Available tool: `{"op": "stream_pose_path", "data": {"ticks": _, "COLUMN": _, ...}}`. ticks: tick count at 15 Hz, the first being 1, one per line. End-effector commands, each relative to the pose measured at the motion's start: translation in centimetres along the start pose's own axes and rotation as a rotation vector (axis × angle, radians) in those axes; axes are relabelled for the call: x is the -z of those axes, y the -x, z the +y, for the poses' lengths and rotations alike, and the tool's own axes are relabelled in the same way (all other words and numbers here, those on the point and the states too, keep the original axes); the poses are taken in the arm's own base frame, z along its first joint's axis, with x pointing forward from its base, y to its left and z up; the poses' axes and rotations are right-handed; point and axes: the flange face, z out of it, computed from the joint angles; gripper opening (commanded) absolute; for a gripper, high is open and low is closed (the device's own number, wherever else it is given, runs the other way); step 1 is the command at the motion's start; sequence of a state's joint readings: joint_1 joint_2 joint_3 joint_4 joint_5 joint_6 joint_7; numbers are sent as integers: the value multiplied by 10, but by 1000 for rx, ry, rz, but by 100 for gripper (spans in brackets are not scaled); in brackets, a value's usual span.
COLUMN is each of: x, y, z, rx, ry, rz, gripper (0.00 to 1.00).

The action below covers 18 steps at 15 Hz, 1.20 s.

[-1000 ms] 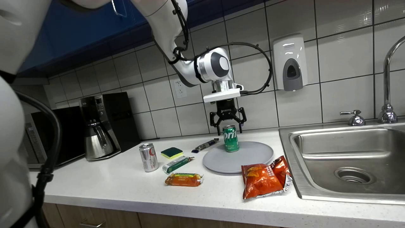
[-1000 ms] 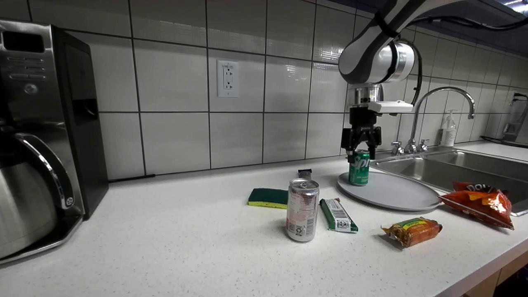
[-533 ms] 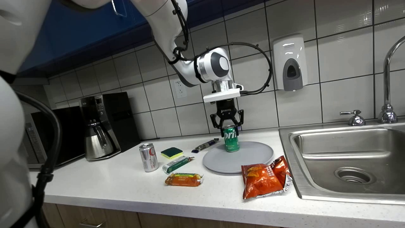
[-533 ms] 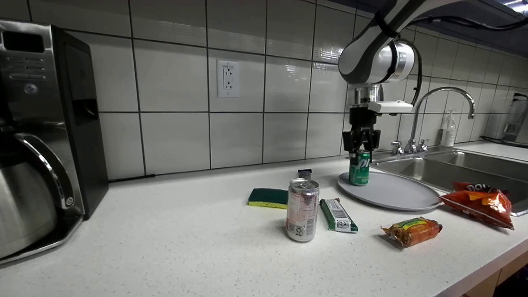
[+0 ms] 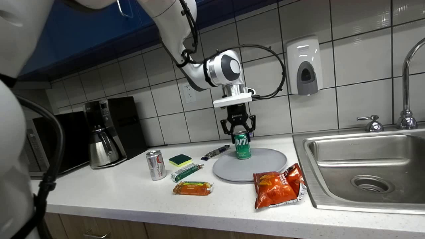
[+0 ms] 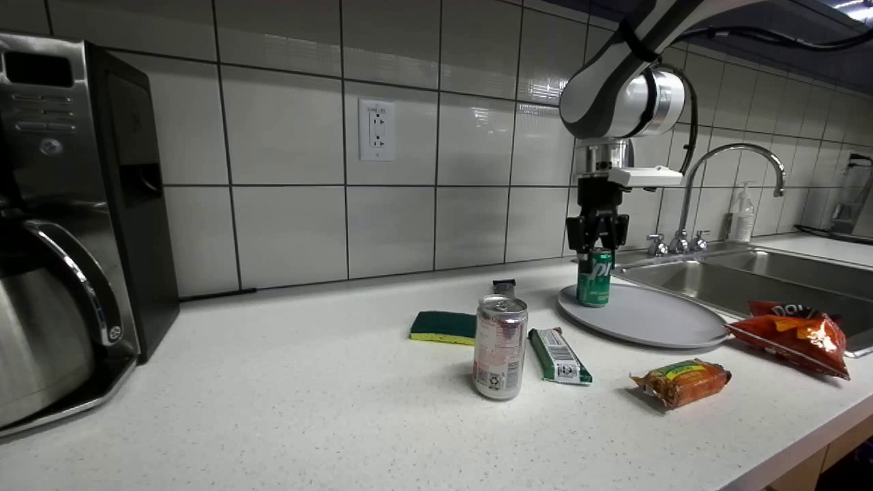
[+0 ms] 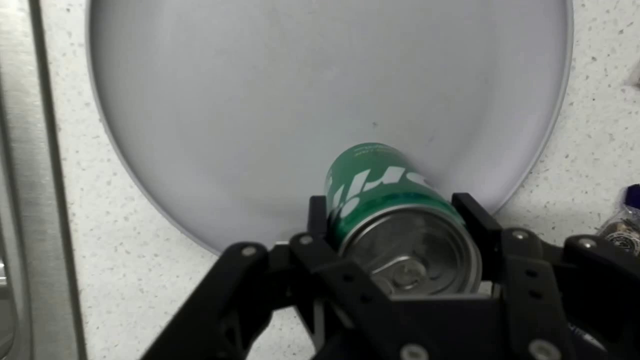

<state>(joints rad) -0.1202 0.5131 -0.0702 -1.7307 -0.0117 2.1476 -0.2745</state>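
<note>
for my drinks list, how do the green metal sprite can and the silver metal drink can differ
The green metal Sprite can stands on the round grey plate; the silver metal drink can stands on the white counter. The black hand grips the green can, while nothing holds the silver can. Both are upright.
</note>
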Motion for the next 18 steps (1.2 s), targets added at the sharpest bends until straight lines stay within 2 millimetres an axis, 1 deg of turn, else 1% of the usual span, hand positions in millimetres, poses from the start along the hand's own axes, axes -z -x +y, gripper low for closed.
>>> {"op": "stream_pose_path", "data": {"ticks": 1, "x": 11, "y": -6, "z": 4, "rx": -19, "ry": -10, "rz": 10, "gripper": 38}}
{"op": "stream_pose_path", "data": {"ticks": 7, "x": 22, "y": -17, "z": 11, "rx": -24, "ry": -3, "rz": 38, "gripper": 38}}
{"op": "stream_pose_path", "data": {"ticks": 13, "x": 27, "y": -36, "z": 19, "rx": -24, "ry": 14, "rz": 64, "gripper": 38}}
{"op": "stream_pose_path", "data": {"ticks": 18, "x": 37, "y": -51, "z": 20, "rx": -14, "ry": 22, "rz": 83, "gripper": 38}}
